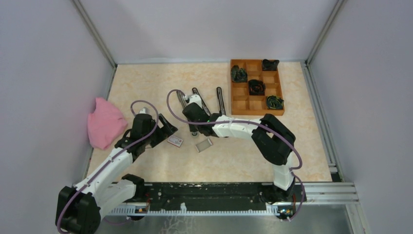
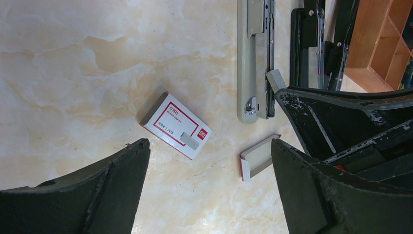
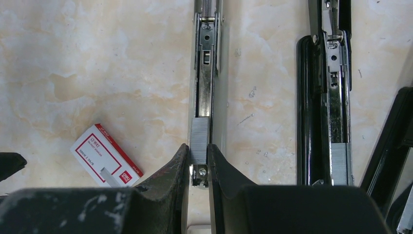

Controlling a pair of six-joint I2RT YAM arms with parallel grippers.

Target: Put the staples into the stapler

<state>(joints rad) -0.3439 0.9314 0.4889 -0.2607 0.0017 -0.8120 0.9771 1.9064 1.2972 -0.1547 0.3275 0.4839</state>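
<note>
R pincer [image 3: 198, 152] narrow, clamped on the staples [image 3: 199, 132]: a short grey strip nipped at its near end betw the 2 fingertips. Strip is held above the open channel of the grey stapler [image 3: 208, 63], at the channel's front end by the rivet. It's not yet seated or resting on the rail. Stapler lies flat on the bench [image 3: 73, 63], opened out, spring end far from the pincer

L pincer [image 2: 209, 146] wide, nothing in it, hovering over the bench just L of the stapler. Below it, the white-and-red staple box [image 2: 175, 130] lies flat, label up, a bit skewed. Near the box but apart from it is a small open card sleeve [image 2: 258, 157]

Just R of the grey stapler and parallel to it is a black stapler [image 3: 325, 97], also opened, w/ a staple strip in its channel. Far R corner of bench: wooden organiser [image 1: 233, 87] w/ dark items in some compartments. Pink cloth [image 1: 104, 123] at L edge
</note>
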